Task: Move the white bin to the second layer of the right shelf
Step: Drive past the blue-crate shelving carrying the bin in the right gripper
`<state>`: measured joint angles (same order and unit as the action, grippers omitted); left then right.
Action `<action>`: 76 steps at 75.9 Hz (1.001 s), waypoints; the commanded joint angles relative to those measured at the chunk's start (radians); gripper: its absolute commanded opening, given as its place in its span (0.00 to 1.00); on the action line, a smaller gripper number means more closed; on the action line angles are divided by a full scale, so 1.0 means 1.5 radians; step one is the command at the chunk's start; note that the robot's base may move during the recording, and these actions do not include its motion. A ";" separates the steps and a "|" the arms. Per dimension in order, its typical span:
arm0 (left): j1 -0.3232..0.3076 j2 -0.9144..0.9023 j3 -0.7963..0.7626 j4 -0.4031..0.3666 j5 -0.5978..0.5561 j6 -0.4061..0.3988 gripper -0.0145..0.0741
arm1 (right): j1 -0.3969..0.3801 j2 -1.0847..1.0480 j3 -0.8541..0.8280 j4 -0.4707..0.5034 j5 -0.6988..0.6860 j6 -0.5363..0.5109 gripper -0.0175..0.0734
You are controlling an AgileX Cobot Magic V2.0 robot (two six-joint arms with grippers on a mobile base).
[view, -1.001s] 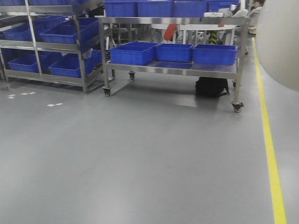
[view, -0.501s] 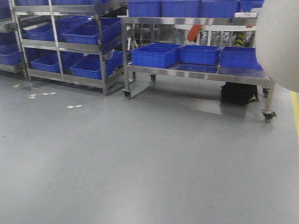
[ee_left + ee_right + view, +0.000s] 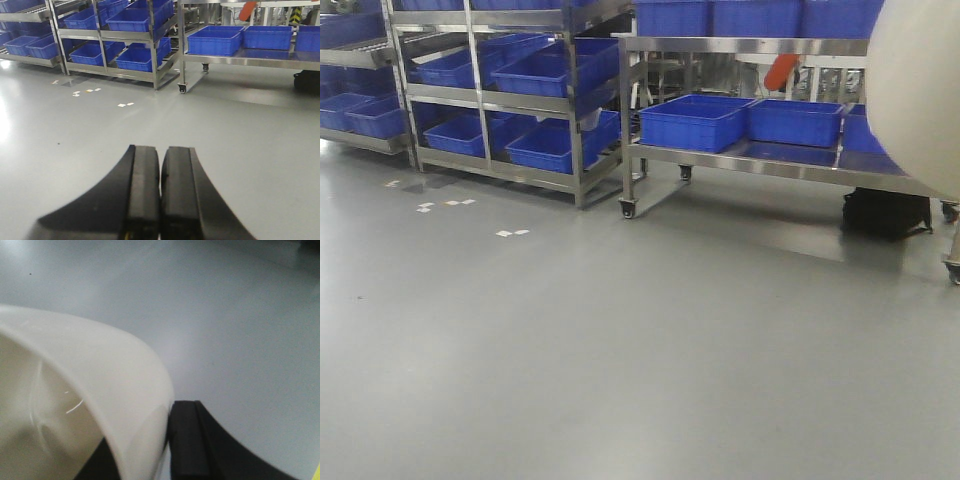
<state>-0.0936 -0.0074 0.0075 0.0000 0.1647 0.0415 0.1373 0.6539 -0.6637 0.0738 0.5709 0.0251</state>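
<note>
Base swinging left: racks (image 3: pixel 490 100) sliding rightward across front view, more shelving entering. Right gripper (image 3: pixel 150 440) clamping bin (image 3: pixel 75 390) rim, bin riding high at right. Left gripper (image 3: pixel 160 190) pressed shut, empty. Target shelf not yet reached.

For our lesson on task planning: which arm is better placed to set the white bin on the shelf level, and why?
Right. The right claw grips the rim of the white bin, so it has the load; the left claw is shut, holding nothing.
</note>
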 commanded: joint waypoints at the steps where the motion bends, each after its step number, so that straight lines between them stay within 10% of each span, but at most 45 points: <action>1: -0.003 -0.009 0.025 0.000 -0.058 -0.002 0.26 | -0.003 -0.002 -0.021 0.002 -0.063 0.000 0.25; 76: -0.003 -0.009 0.025 0.000 -0.058 -0.002 0.26 | -0.003 -0.002 -0.021 0.002 -0.063 0.000 0.25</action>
<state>-0.0936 -0.0074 0.0075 0.0000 0.1647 0.0415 0.1373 0.6539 -0.6637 0.0738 0.5709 0.0251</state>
